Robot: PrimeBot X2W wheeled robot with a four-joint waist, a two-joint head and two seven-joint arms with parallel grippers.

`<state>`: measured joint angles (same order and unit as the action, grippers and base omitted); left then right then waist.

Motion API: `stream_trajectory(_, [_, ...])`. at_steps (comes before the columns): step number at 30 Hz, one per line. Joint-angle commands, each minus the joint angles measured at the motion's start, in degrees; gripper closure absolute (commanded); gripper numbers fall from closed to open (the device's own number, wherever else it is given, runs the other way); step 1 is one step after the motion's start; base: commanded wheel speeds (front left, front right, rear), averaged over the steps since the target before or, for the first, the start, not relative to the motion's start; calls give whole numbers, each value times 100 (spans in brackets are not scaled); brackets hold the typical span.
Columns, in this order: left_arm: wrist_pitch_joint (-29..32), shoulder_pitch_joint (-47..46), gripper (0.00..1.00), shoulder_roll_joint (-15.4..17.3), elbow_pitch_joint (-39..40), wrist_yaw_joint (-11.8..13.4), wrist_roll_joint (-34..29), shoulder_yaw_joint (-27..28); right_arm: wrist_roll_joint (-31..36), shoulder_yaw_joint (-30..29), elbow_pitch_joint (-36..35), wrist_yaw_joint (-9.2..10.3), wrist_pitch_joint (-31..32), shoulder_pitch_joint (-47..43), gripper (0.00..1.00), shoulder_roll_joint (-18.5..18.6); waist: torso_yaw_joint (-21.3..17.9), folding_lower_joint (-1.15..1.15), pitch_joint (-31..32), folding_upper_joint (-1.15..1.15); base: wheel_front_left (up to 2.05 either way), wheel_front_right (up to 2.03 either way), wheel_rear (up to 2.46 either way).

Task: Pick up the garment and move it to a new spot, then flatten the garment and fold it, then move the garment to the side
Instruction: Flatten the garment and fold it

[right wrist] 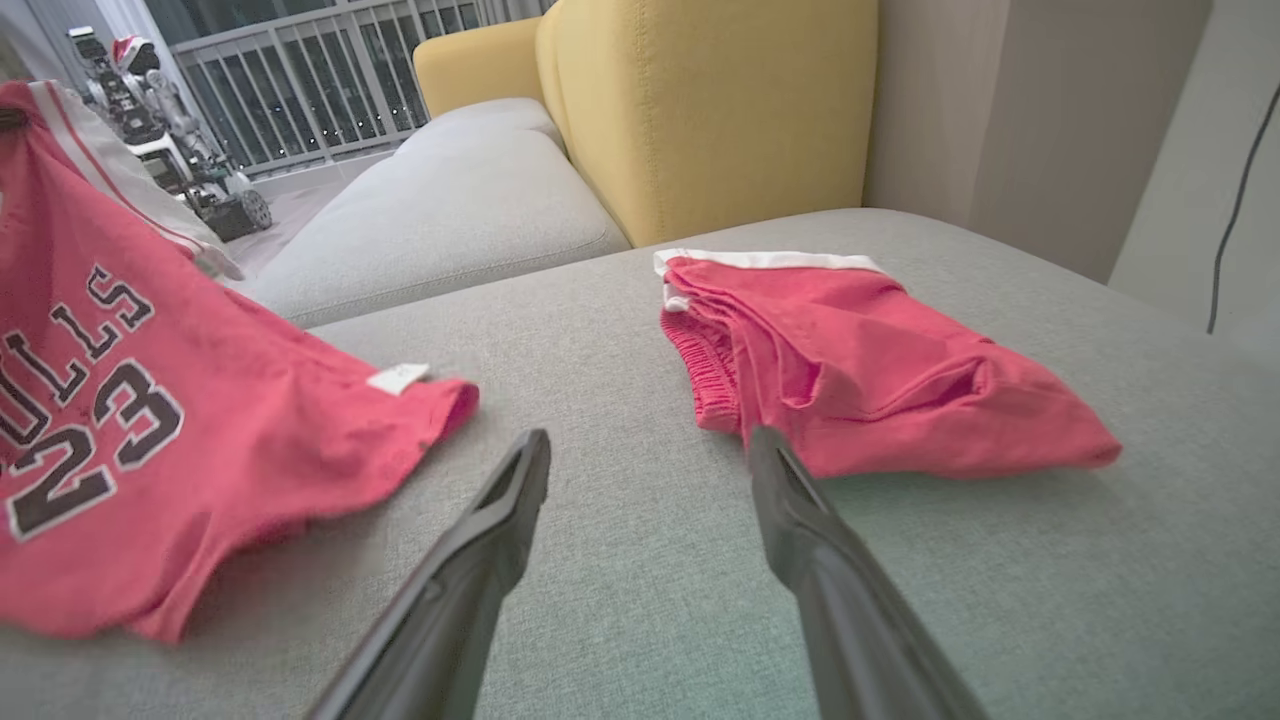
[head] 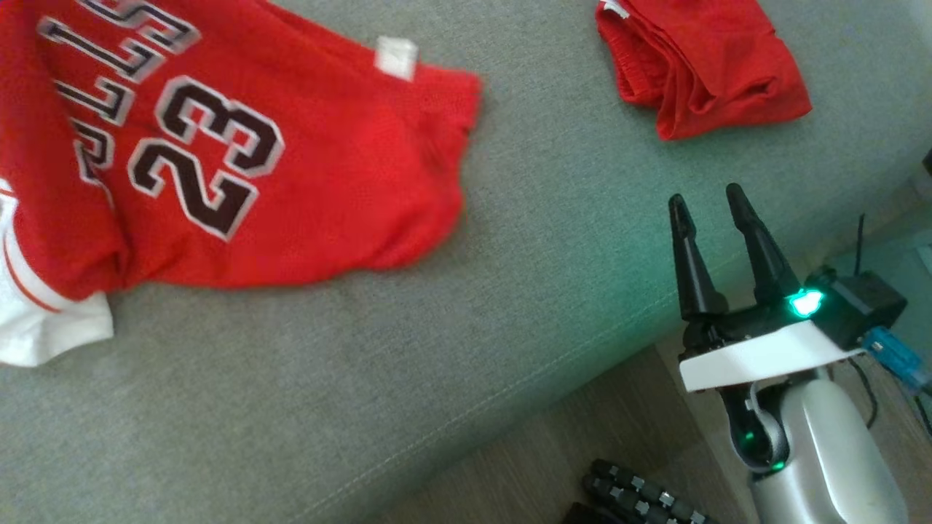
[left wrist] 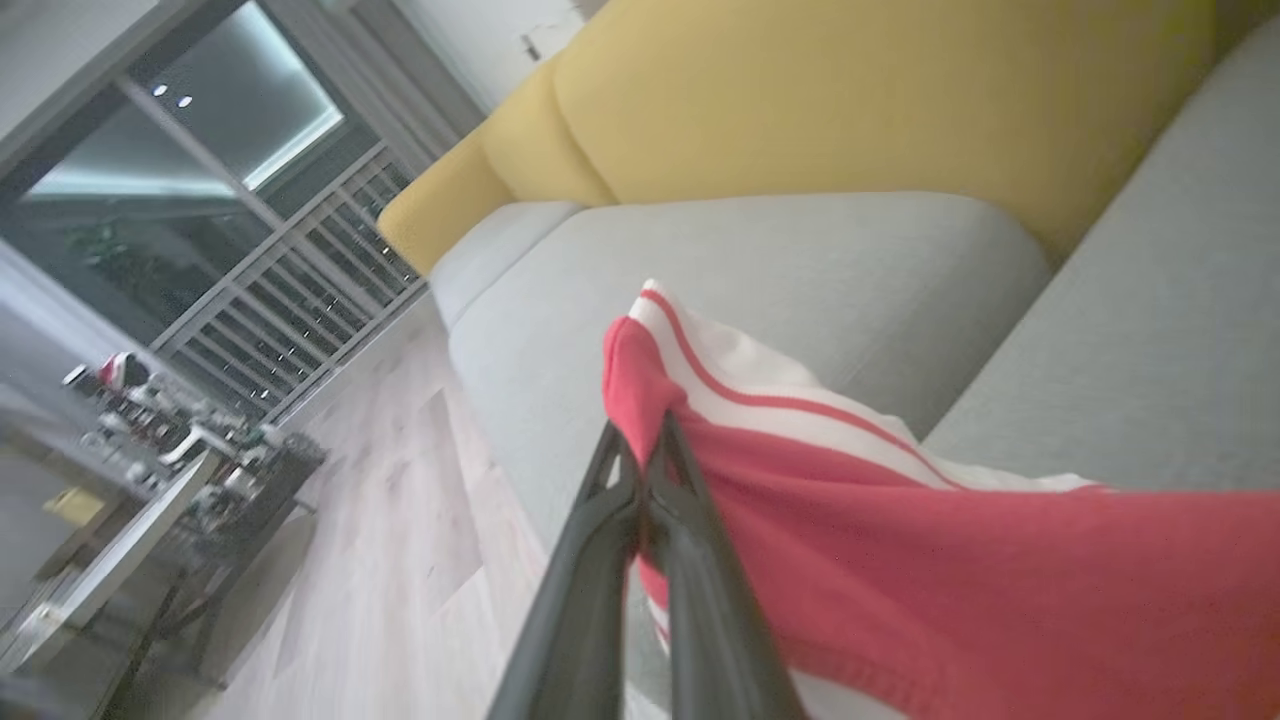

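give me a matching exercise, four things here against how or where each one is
1 jersey
2 red shorts
3 left gripper
4 right gripper

a open, holding nothing
b folded, far right on the grey cushion
c shut on the jersey's edge
d number 23 showing, one side lifted

Pairs: 1-d, 2-b, 3-c, 4-a

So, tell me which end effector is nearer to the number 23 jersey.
Left. The left end effector is shut on the striped edge of the jersey; the right end effector is open over the sofa cushion, clear of the jersey, off to its right.
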<state>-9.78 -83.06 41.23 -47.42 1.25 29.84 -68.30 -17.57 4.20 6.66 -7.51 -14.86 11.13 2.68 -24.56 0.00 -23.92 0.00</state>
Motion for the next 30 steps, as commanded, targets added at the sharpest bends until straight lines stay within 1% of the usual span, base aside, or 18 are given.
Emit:
stream_trajectory(1, [-90, -242, 51, 228, -139, 183, 101, 343, 79, 150, -196, 2, -14, 15, 0, 20, 14, 0, -17, 0, 0, 0, 0])
stream_trajectory(2, [-137, -177, 0, 221, -217, 224, 152, 376, 88, 188, -201, 2, -14, 19, 0, 20, 29, 0, -22, 0, 0, 0, 0])
stream_trajectory(6, [-318, 63, 0, 123, -381, 359, 354, 516, 98, 350, -219, 2, -14, 50, 0, 20, 158, 0, -2, 0, 0, 0, 0])
stream_trajectory(11, [-469, 562, 0, -24, -195, 561, 717, 796, -20, 558, -115, 2, -14, 100, 0, 20, 420, 0, 126, 0, 0, 0, 0])
stream_trajectory(13, [-499, 893, 0, -55, 50, 586, 862, 893, -237, 720, -19, 2, -14, 118, 0, 20, 546, 0, 187, 0, 0, 0, 0])
stream_trajectory(14, [-514, 1275, 0, -60, 398, 679, 972, 1007, -493, 1003, 104, 2, -14, 160, 0, 20, 682, 0, 258, 0, 0, 0, 0])
stream_trajectory(15, [-516, 1469, 0, -47, 642, 756, 997, 1093, -558, 1116, 160, 2, -14, 190, 0, 20, 752, 0, 286, 0, 0, 0, 0])
stream_trajectory(18, [-519, 2154, 0, 12, 1464, 1040, 1059, 1441, -855, 1286, 333, 2, -14, 274, 0, 20, 988, 0, 370, 0, 0, 0, 0])
stream_trajectory(19, [-519, 2154, 0, 12, 1464, 1040, 1059, 1441, -855, 1286, 333, 2, -14, 274, 0, 20, 988, 0, 370, 0, 0, 0, 0])
stream_trajectory(20, [-519, 2661, 0, 37, 1976, 1203, 1085, 1637, -1003, 1451, 525, 2, -14, 346, 0, 20, 1142, 0, 419, 0, 0, 0, 0])
stream_trajectory(22, [-520, 3144, 0, 66, 2381, 1328, 1087, 1775, -1172, 1730, 783, 2, -14, 466, 0, 20, 1269, 0, 454, 0, 0, 0, 0])
stream_trajectory(24, [-520, 3609, 0, 49, 2687, 1401, 1139, 1808, -1357, 2016, 1091, 2, -14, 613, 0, 20, 1384, 0, 491, 0, 0, 0, 0])
stream_trajectory(25, [-520, 3609, 0, 49, 2687, 1401, 1139, 1808, -1357, 2016, 1091, 2, -14, 613, 0, 20, 1384, 0, 491, 0, 0, 0, 0])
stream_trajectory(27, [-520, 3982, 0, 47, 2864, 1412, 1163, 1699, -1547, 2322, 1431, 2, -14, 804, 0, 20, 1492, 0, 500, 0, 0, 0, 0])
stream_trajectory(30, [-453, 4178, 0, 48, 2824, 1439, 1081, 1521, -1877, 2649, 1869, 2, -14, 1119, 0, 20, 1633, 0, 452, 0, 0, 0, 0])
